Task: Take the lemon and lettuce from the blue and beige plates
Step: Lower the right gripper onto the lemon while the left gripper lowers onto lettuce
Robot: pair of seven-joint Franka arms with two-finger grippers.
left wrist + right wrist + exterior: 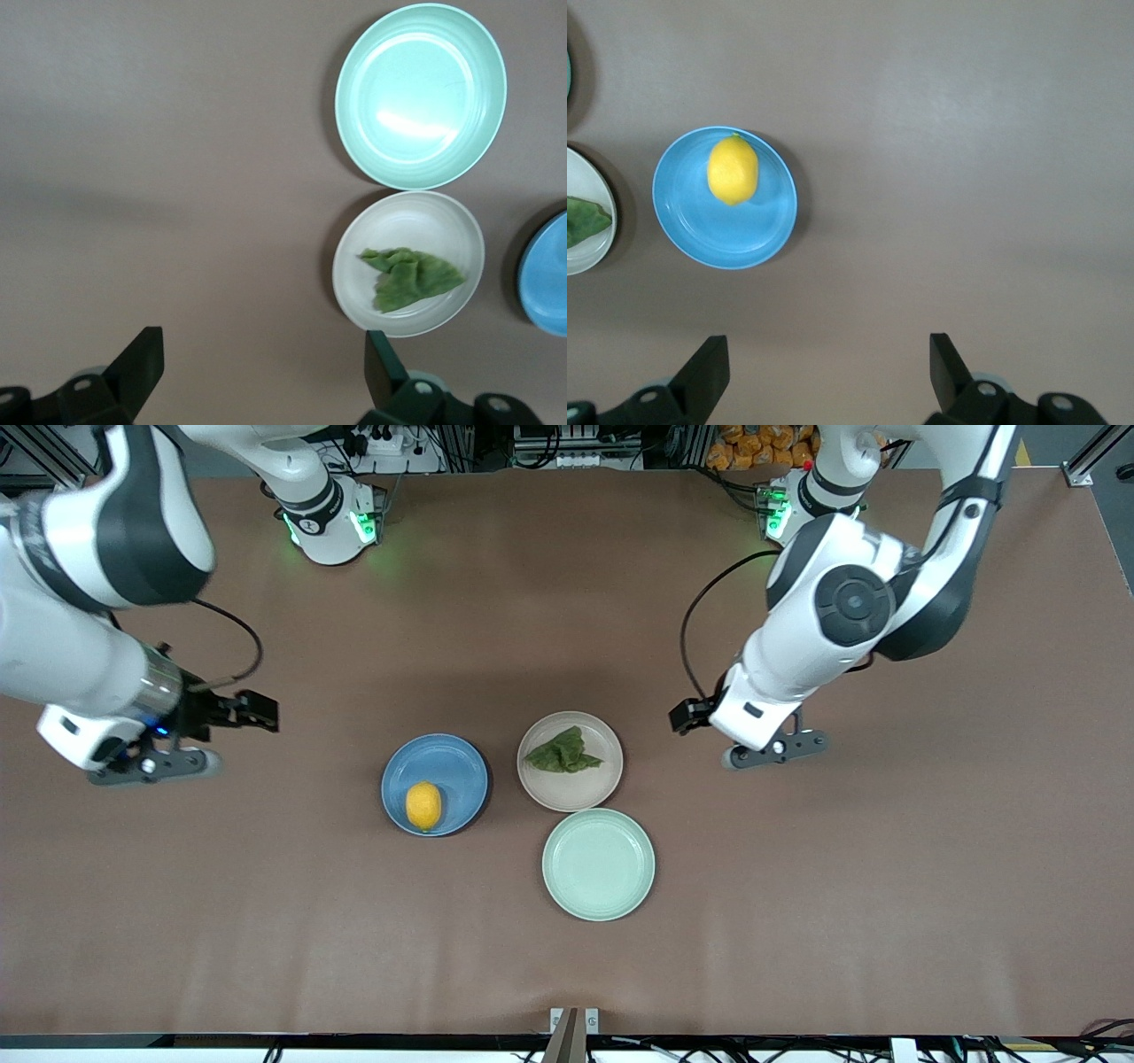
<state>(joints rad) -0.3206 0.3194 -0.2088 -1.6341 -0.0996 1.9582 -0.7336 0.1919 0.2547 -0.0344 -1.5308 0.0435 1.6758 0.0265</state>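
1. The lemon [423, 806] lies on the blue plate [452, 766], on the part of the plate nearest the front camera; in the right wrist view it shows as a smooth yellow oval [733, 169] near the rim of that plate [744, 239].
2. The lettuce [563, 752] lies on the beige plate [585, 793], a dark green crumpled leaf covering about the middle of it; the left wrist view shows it [412, 276] lying within the plate's rim [443, 212].
3. The two plates sit side by side near the table's middle, close but apart, the blue one toward the right arm's end.
4. A mint-green plate [599, 864] sits just beside the beige plate, nearer to the front camera, with nothing on it.
5. The left gripper [775, 750] hangs over bare brown table [797, 921] toward the left arm's end, apart from the beige plate; its fingers [142, 359] stand wide and hold nothing.
6. The right gripper [152, 765] hangs over bare table toward the right arm's end, well apart from the blue plate; its fingers [711, 363] are likewise spread wide and hold nothing.
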